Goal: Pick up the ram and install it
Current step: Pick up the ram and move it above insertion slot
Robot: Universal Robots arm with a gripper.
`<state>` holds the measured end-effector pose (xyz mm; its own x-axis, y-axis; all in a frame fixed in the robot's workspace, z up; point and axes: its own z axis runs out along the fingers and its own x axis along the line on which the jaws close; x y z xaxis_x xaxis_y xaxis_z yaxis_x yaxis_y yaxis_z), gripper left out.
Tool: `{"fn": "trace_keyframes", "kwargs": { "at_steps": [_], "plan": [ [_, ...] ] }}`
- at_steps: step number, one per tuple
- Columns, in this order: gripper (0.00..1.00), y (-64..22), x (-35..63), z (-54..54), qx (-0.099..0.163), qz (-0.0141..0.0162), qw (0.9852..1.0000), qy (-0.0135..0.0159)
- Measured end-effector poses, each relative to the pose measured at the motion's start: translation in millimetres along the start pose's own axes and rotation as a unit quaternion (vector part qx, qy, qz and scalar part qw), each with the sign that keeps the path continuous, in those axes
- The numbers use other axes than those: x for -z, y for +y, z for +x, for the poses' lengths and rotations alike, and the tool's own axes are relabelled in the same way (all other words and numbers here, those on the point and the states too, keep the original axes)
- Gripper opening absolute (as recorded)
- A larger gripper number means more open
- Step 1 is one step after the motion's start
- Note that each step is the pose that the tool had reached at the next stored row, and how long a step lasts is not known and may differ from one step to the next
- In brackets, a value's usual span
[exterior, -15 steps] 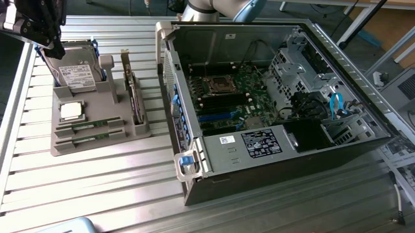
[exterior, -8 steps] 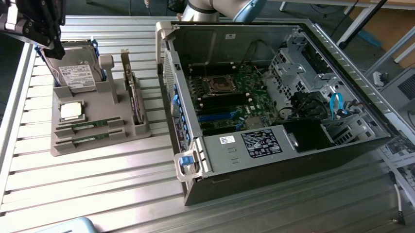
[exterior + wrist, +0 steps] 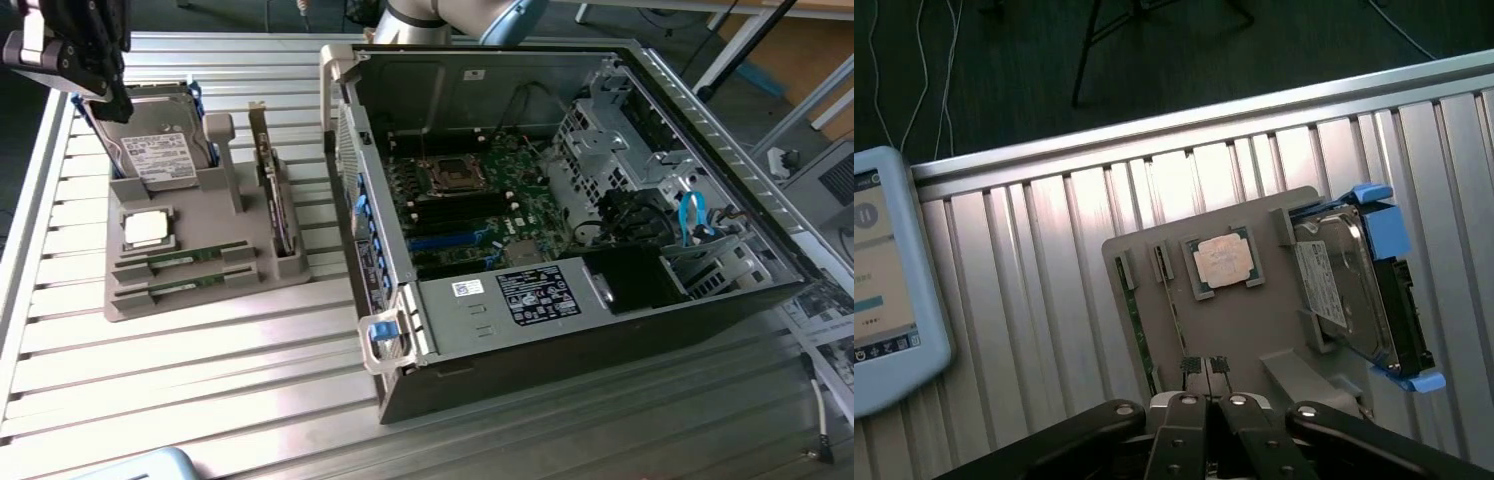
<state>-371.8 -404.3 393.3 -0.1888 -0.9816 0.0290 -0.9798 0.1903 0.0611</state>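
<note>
Gripper (image 3: 1206,368), fingers clenched on nothing, hangs above the grey parts tray (image 3: 1254,330). The ram (image 3: 1137,335) sits on edge in a slot at the tray's end, beside the processor (image 3: 1222,262), apparently presented for pinching. The hard drive (image 3: 1354,290) stands at the opposite end.

Case sticker (image 3: 538,296), hard drive label (image 3: 163,160): text illegible.

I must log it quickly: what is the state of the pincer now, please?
Pincer: closed, holding nothing, over the grey tray.
</note>
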Motion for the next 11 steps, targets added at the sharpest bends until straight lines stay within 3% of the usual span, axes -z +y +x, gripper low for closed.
{"fn": "trace_keyframes", "kwargs": {
  "at_steps": [9,11],
  "plan": [
    [0.11,0.0,0.0,0.0,0.000,0.0000,1.0000,0.0000],
    [0.11,0.0,0.0,0.1,0.000,-0.0004,1.0000,-0.0021]
  ]
}}
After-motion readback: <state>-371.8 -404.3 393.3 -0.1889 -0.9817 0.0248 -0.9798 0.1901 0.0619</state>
